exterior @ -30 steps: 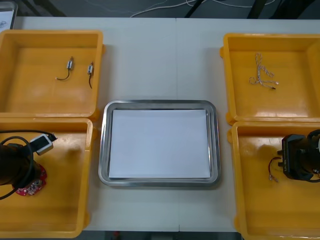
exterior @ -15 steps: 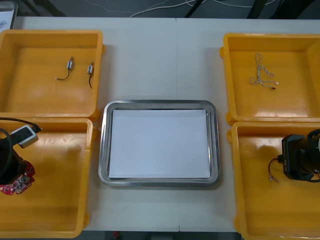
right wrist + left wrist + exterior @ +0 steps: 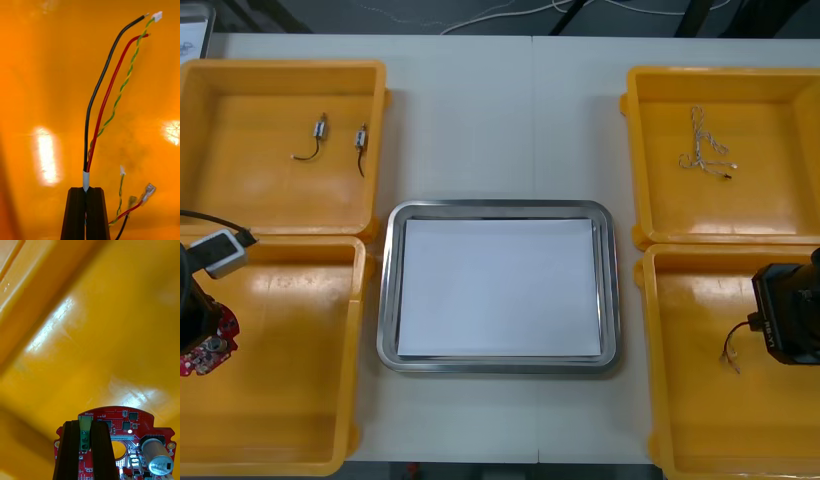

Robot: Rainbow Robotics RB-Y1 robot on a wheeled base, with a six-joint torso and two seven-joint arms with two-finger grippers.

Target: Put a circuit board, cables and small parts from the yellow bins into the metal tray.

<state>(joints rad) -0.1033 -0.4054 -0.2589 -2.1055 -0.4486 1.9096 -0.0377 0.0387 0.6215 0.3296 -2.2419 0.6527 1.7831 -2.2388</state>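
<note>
My left gripper (image 3: pixel 85 424) is shut on the green terminal at the edge of a round red circuit board (image 3: pixel 129 423), held over the floor of the near left yellow bin (image 3: pixel 290 400). In the front view the board (image 3: pixel 202 352) peeks out under the left arm (image 3: pixel 192 300) at the table's left edge. My right gripper (image 3: pixel 85 190) is shut on a bundle of black, red and yellow-twisted cables (image 3: pixel 100 112) above the near right bin (image 3: pixel 700 410). Loose ends of the cables (image 3: pixel 733 346) hang beside the right arm (image 3: pixel 788 320).
The metal tray (image 3: pixel 498 208), white inside, lies between the bins. The far left bin (image 3: pixel 240 190) holds two small metal parts (image 3: pixel 321 127) (image 3: pixel 361 138). In the far right bin (image 3: pixel 770 210) lies a twisted blue and white cable (image 3: pixel 705 150).
The left arm has moved left toward the table's edge with the board in its grip. The right arm has shifted right, taking the cables along.
</note>
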